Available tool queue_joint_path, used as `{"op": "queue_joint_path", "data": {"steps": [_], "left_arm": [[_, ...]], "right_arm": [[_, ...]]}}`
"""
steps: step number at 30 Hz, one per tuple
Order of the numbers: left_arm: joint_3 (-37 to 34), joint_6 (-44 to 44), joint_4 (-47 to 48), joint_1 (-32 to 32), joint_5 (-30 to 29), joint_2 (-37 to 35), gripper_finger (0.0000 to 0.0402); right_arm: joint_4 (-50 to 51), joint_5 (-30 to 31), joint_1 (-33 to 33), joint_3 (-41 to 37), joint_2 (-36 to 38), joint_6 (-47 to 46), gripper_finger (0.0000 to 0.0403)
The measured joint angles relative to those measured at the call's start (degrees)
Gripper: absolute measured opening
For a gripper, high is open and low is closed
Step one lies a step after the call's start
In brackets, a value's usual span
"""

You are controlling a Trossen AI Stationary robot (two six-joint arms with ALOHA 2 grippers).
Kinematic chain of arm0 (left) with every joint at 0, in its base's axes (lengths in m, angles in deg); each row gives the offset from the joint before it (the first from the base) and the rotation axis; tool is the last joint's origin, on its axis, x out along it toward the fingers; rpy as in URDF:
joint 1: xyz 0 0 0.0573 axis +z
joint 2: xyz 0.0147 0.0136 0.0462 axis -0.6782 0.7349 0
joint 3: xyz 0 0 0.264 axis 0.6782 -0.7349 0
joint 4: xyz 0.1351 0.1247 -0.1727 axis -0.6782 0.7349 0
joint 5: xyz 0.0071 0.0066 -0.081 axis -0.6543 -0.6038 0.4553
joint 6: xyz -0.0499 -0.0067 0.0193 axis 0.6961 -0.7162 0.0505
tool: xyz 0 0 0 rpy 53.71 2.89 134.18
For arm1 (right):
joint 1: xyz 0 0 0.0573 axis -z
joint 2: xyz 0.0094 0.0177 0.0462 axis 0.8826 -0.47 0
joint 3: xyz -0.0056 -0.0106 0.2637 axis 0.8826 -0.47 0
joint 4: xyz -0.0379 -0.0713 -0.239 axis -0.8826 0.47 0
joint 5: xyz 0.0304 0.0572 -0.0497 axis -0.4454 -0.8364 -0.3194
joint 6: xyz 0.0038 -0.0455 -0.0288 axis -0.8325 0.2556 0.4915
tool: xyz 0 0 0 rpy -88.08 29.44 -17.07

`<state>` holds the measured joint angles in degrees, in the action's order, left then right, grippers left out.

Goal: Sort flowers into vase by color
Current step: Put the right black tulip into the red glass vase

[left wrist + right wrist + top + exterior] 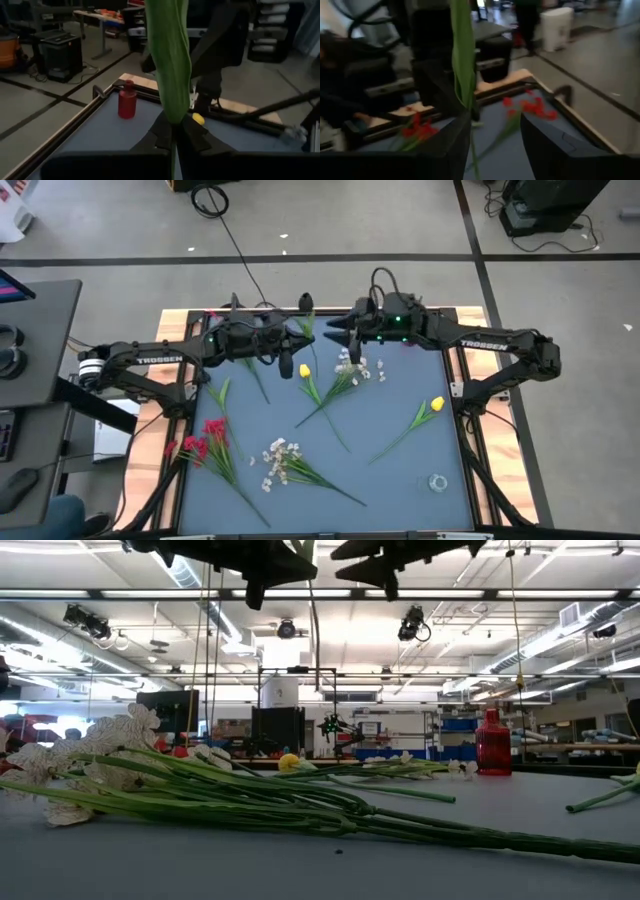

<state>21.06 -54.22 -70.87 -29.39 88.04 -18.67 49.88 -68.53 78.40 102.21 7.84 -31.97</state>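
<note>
Both grippers hover high over the table's far middle, facing each other. My left gripper (297, 340) (172, 134) is shut on a long green-stemmed flower (170, 60), whose leaf stands up past the fingers. Its thin stem (316, 660) hangs down in the low view; its blossom does not show. My right gripper (333, 330) (492, 135) is open, with the same leaf (462, 50) close beside one finger. On the table lie red blossoms (205, 438), white sprays (278, 455) (352, 366) and yellow tulips (304, 370) (437, 405). A red vase (127, 100) (492, 744) stands upright at the far side. My left gripper pinches the flower's stem just below its broad leaf (173, 119) between the two fingers. The fingers come level from the table's left and lie across the stem. The flower is lifted clear and upright, leaf above, stem hanging below. My right gripper: whether a finger (451, 140) touches the leaf, I cannot tell.
Loose green stems (218, 392) lie near the left arm. A small clear glass object (437, 481) sits near the right near corner. A raised wooden rim (470, 395) frames the blue table. The two arms' wrists stand close together over the far edge.
</note>
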Motion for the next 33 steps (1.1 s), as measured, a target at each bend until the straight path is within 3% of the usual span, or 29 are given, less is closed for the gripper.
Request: {"op": "queue_joint_path", "data": {"steps": [7,19,30,33], "left_arm": [[0.0,-1.09,1.08,-0.43,0.4,0.0,0.0009],[-0.02,-3.29,0.68,-2.67,3.47,2.02,0.0013],[-0.02,-2.74,0.89,-2.54,2.09,2.08,0.0022],[-0.02,-2.58,0.88,-2.54,1.21,2.08,0.0043]], "right_arm": [[-5.84,-5.95,-1.45,0.0,-2.0,0.41,0.0184],[-6.79,-3.42,-1.82,3.13,-6.44,-0.93,0.0175],[-5.03,-6.37,-2.13,3.13,-6.64,0.48,0.0024],[-4.8,-5.46,-2.13,3.13,-6.57,0.78,0.0013]]}}
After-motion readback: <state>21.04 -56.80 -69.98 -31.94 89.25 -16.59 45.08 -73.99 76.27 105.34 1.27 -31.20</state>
